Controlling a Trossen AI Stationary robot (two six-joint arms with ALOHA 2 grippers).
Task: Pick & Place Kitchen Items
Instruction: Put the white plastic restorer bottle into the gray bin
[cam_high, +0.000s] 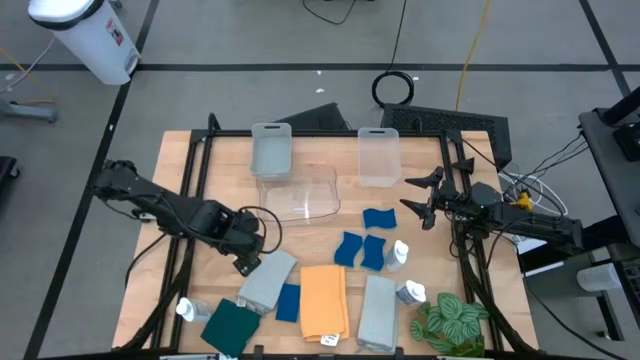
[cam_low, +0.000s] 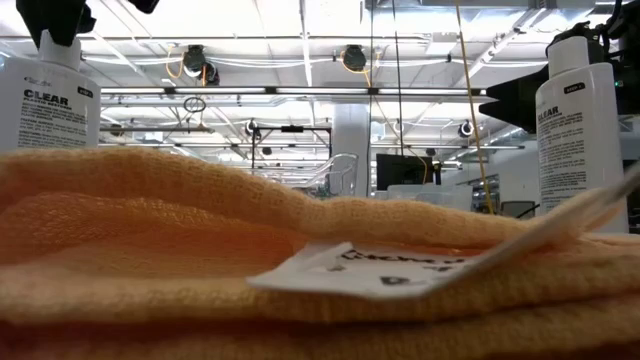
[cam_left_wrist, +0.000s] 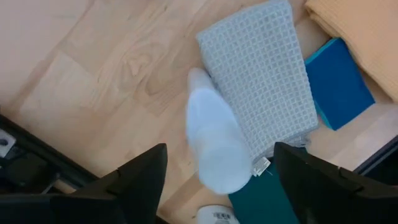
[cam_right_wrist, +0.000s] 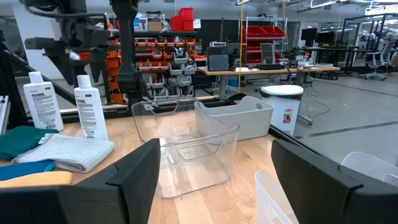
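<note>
A small white bottle stands on the wooden table beside a folded grey cloth. My left gripper hangs open above it, pointing down, one finger on either side of the bottle and apart from it. In the high view this gripper hides the bottle. Blue, orange and dark green cloths lie near the front edge. Blue sponges and two more bottles sit toward the right. My right gripper waits open and level at the table's right side.
A grey bin and a clear bin stand at the far edge, and a larger clear bin lies before them. Another bottle stands at the front left. A leafy plant sits at the front right.
</note>
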